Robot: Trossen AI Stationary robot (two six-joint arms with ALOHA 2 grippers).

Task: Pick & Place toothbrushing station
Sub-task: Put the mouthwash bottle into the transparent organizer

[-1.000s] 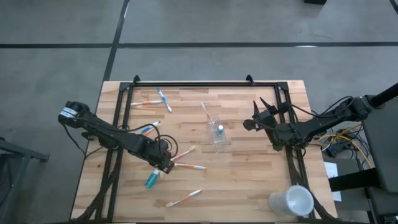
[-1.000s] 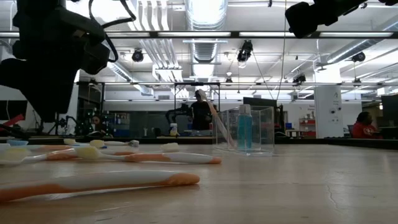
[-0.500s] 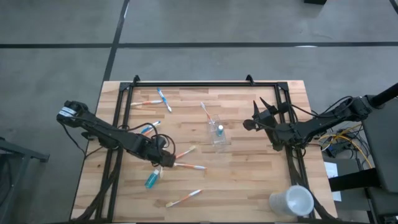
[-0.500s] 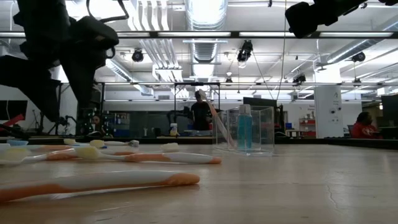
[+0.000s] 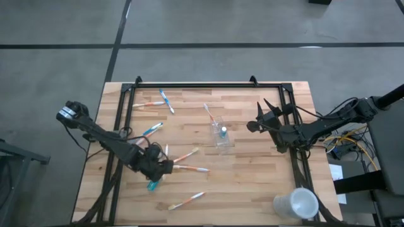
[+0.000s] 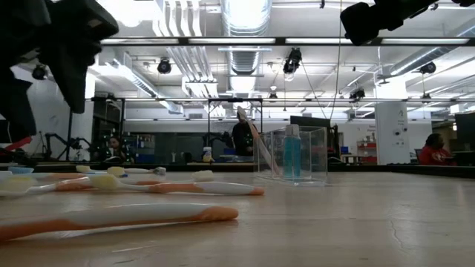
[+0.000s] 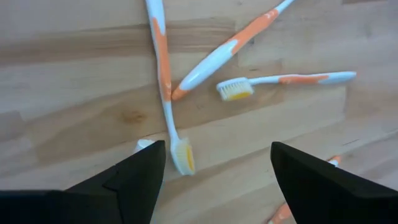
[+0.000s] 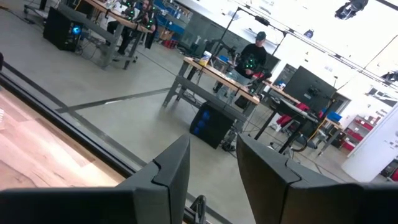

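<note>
- Several toothbrushes [image 7: 163, 81] lie loose on the desk [image 5: 252, 183], scattered, so each needs its own pick.
- left claw [image 7: 211, 165] hangs just above them, fingers apart, nothing held, likely lining up on one brush.
- blue tube [image 5: 151, 185] sits beside that claw.
- clear cup [image 5: 221, 137] mid-desk already holds a brush and a blue item.
- right claw [image 5: 252, 125] waits past the cup, partly apart, empty.

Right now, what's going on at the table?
The left end effector hangs open over the loose toothbrushes near the table's front left, holding nothing. The blue tube lies beside it. The clear cup at mid-table already holds one toothbrush and a small blue item. Other brushes lie scattered on the wood. The right end effector waits beside the cup, empty. A white cup stands at the front right corner.
</note>
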